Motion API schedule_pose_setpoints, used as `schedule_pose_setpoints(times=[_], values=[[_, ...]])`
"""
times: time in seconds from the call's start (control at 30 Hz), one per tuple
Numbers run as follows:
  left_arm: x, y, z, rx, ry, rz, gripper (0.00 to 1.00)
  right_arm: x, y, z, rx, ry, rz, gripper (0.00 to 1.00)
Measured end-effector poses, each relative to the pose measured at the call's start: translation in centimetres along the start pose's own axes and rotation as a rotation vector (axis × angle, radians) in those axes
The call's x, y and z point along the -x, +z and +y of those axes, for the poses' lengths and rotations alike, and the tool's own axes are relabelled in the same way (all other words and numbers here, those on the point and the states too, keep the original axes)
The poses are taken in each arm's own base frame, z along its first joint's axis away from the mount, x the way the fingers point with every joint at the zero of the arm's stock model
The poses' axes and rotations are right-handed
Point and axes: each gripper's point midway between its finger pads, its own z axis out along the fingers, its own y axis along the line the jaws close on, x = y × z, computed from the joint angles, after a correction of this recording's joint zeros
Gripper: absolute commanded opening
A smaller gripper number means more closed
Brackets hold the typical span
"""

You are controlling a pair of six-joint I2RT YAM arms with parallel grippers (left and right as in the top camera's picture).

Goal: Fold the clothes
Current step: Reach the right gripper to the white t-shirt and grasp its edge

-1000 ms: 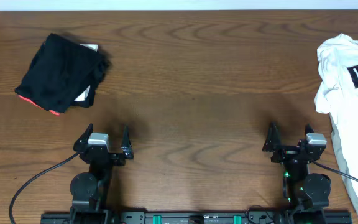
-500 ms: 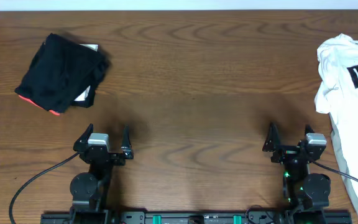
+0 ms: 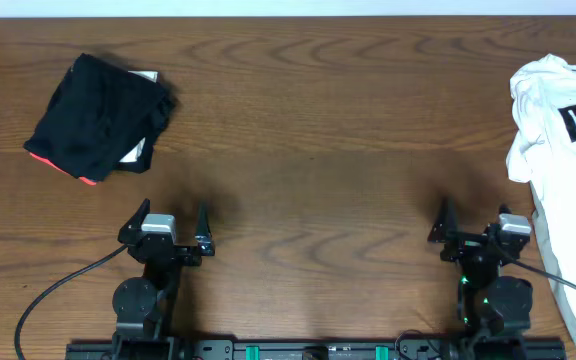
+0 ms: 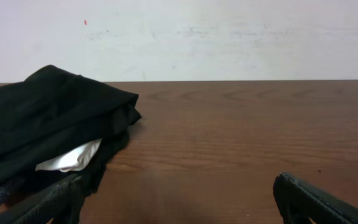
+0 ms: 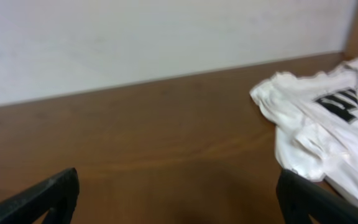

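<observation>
The white T-shirt [image 3: 563,170] with black PUMA lettering lies crumpled at the table's right edge, partly cut off by the frame. It also shows in the right wrist view [image 5: 328,124] at the right. My right gripper [image 3: 471,222] is open and empty near the front edge, just left of the shirt; its fingers [image 5: 178,199] span bare wood. My left gripper [image 3: 171,220] is open and empty at the front left; its fingers [image 4: 178,202] frame bare wood.
A black folded garment [image 3: 98,115] with a red-orange edge lies at the back left, also seen in the left wrist view [image 4: 42,130]. The brown wooden table [image 3: 308,150] ends at a white wall behind. Cables run from both arm bases.
The right gripper has shifted slightly to the right, toward the shirt. The left arm and both garments have not moved.
</observation>
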Motion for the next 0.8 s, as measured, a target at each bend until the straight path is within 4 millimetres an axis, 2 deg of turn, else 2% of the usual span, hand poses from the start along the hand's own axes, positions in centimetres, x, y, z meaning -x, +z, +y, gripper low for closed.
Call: schedule_pose_setpoints(times=[0.07, 0.1, 0.27, 0.37, 0.43, 0.57, 0.67, 0.8], values=[[0.0, 0.0, 0.0, 0.001, 0.000, 0.000, 0.98, 0.2, -0.4, -0.3, -0.026, -0.009, 0.043, 0.99], [0.0, 0.0, 0.0, 0.003, 0.000, 0.000, 0.98, 1.1, -0.7, -0.5, -0.044, -0.014, 0.061, 0.99], [0.0, 0.0, 0.1, 0.004, 0.000, 0.000, 0.98, 8.4, -2.3, -0.7, -0.131, -0.012, 0.101, 0.99], [0.0, 0.0, 0.1, 0.006, 0.000, 0.000, 0.98, 13.2, -1.9, 0.0, -0.159, 0.000, 0.137, 0.99], [0.0, 0.0, 0.1, 0.006, 0.000, 0.001, 0.98, 15.1, -1.1, 0.3, -0.179, -0.010, 0.183, 0.99], [0.0, 0.0, 0.1, 0.007, 0.000, 0.000, 0.98, 16.7, 1.6, 0.0, -0.245, -0.051, 0.315, 0.99], [0.0, 0.0, 0.1, 0.007, 0.000, 0.000, 0.98, 16.9, 4.3, -1.5, -0.307, -0.075, 0.428, 0.99], [0.0, 0.0, 0.1, 0.007, 0.000, 0.000, 0.98, 16.1, 7.6, -4.2, -0.355, -0.076, 0.570, 0.99]])
